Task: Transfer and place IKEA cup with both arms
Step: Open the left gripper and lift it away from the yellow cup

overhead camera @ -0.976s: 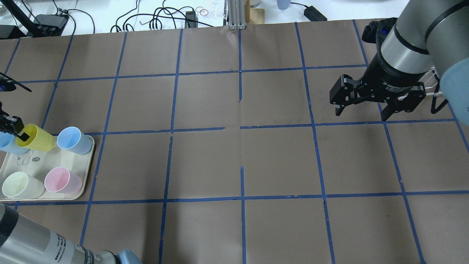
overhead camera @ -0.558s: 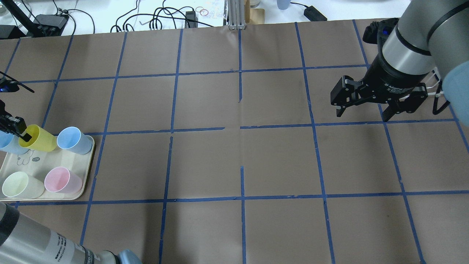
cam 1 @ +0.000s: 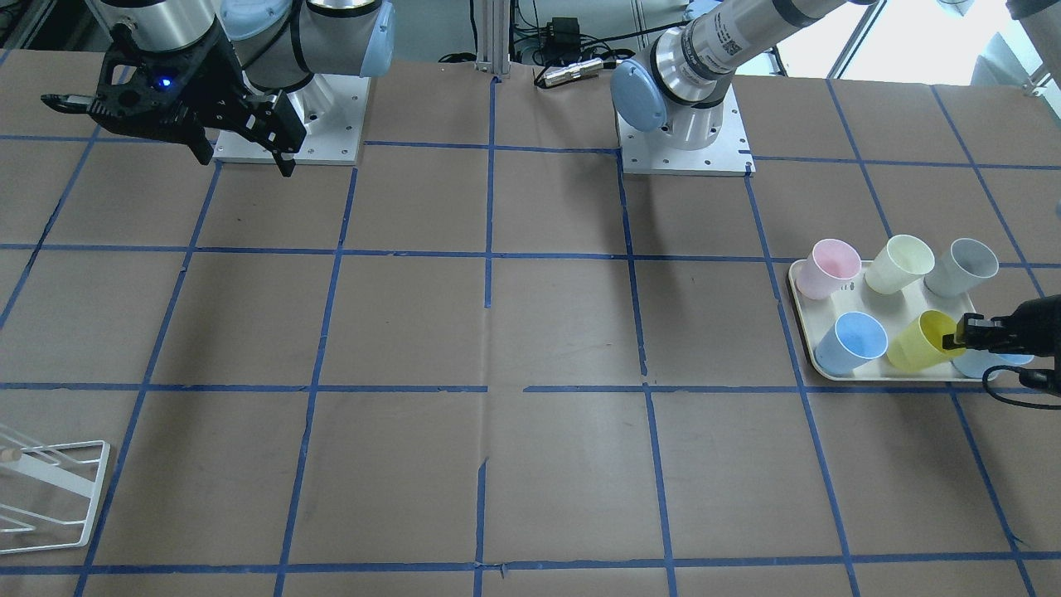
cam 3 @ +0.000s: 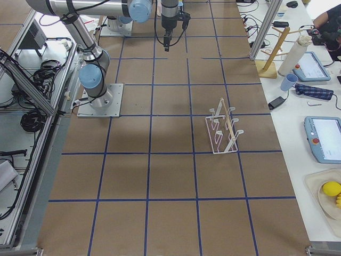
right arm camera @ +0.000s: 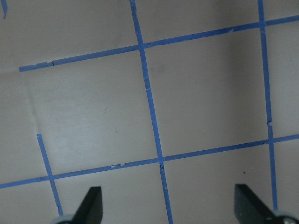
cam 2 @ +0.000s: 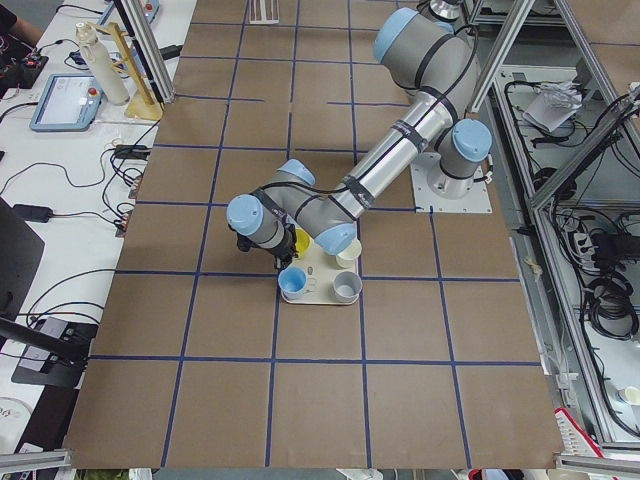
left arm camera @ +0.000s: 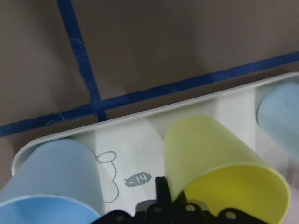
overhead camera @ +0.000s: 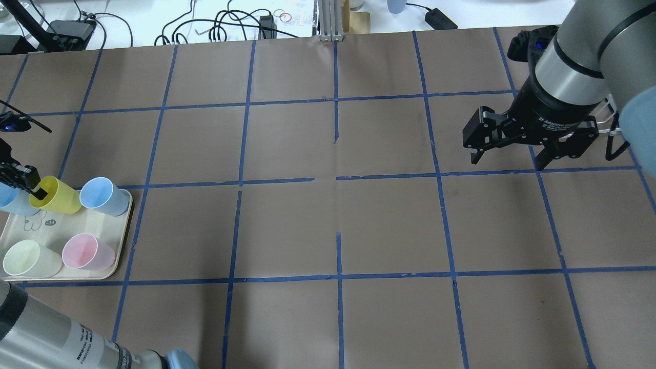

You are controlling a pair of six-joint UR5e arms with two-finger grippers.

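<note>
The bright yellow IKEA cup point(overhead camera: 60, 197) stands tilted on the cream tray point(overhead camera: 124, 225) at the table's far left, also in the front view point(cam 1: 912, 347) and the left wrist view point(left arm camera: 210, 154). My left gripper point(overhead camera: 35, 189) is shut on its rim, one finger inside the cup and one outside; it also shows in the front view point(cam 1: 955, 338). My right gripper point(overhead camera: 506, 162) is open and empty, hovering above the table at the far right, far from the cup. In the right wrist view point(right arm camera: 170, 205) only bare paper and tape lie below it.
The tray also holds two blue cups point(overhead camera: 105, 197), a pink cup point(overhead camera: 87, 252) and a pale cream cup point(overhead camera: 28, 259), close around the yellow one. A white wire rack point(cam 1: 50, 489) stands at the table's right-arm end. Blue tape lines cross the brown table cover.
The yellow cup and my left gripper have moved slightly lower toward the tray. My right gripper has not moved.
</note>
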